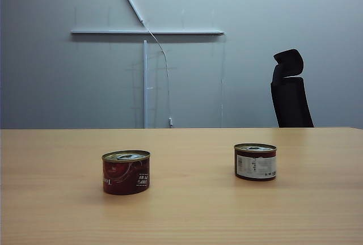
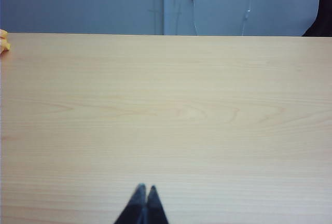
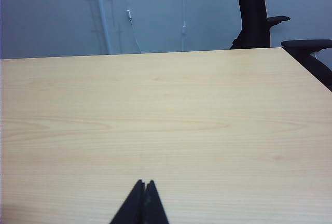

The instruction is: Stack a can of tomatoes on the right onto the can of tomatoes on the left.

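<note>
Pale grey wall (image 1: 57, 75), white conduit (image 1: 145, 86) with dangling cable, black office chair (image 1: 290, 94), light wooden table (image 1: 193, 216)

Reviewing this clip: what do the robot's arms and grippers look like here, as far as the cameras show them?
Very little shows. The exterior view has no arm in it. Each wrist view shows only the tips of its gripper: the left gripper and the right gripper both end in two slim, black, pointed jaws tapering to a wedge. No cables, markings or arm links are visible.

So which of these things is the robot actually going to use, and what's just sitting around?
For the job:
- right can, to be lifted
- left can, to be stacked on
- right gripper, shut, over bare table
- left gripper, shut, over bare table

Just there:
- table
- office chair behind it
- small yellow thing at the table edge
</note>
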